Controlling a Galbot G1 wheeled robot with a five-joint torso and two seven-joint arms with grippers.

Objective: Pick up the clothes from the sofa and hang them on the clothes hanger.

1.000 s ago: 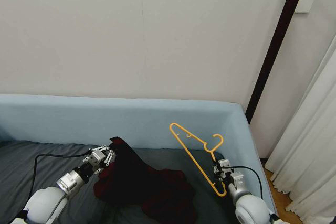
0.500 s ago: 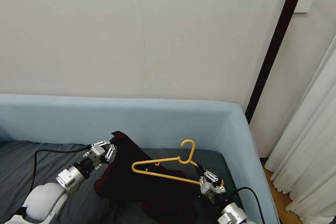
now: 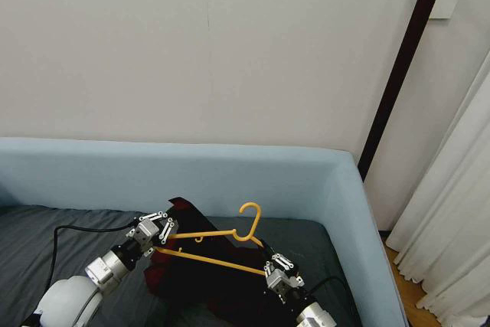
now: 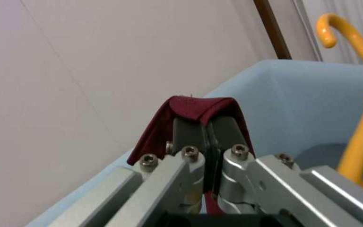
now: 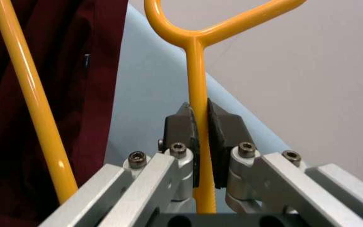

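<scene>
A dark red garment (image 3: 207, 273) lies on the grey seat of the sofa, with one edge lifted. My left gripper (image 3: 158, 227) is shut on that lifted edge, and the red cloth (image 4: 197, 109) folds over its fingertips (image 4: 191, 130). My right gripper (image 3: 277, 272) is shut on the bar of an orange hanger (image 3: 218, 244), which reaches leftward over the garment until its far corner meets the left gripper. In the right wrist view the hanger bar (image 5: 197, 123) stands clamped between the pads (image 5: 222, 130), with the garment (image 5: 81, 94) to its left.
The light blue sofa back (image 3: 230, 170) runs behind the garment and its arm (image 3: 360, 243) stands at the right. A dark post (image 3: 398, 67) and a white curtain (image 3: 459, 212) are at the right. A black cable (image 3: 73, 231) trails from my left arm.
My right gripper has swung the hanger from upright at the right down and leftward across the garment. My left gripper has lifted the garment's edge slightly and shifted right.
</scene>
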